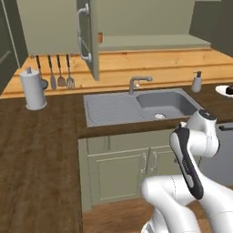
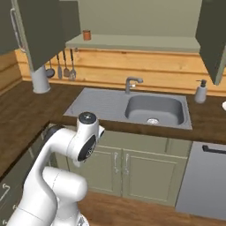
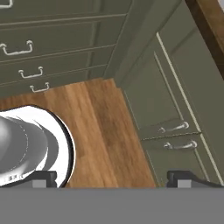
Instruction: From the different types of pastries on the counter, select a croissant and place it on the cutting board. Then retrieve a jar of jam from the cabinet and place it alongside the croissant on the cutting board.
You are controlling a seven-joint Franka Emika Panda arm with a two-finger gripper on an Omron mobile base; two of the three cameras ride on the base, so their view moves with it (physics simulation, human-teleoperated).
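The jar of jam (image 1: 100, 37) stands on the shelf of the open wall cabinet (image 1: 89, 36), above the sink (image 2: 152, 109). The fingers (image 3: 44, 177) hang wide apart and empty, pointing down at the wooden floor (image 3: 105, 131). The robot seems to be at the jam step, so the arm must next rise up to that shelf.

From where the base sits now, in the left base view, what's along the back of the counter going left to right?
Paper towel roll → hanging utensils → open cabinet door → faucet → soap dispenser → white plate holding something dark, at the right edge.
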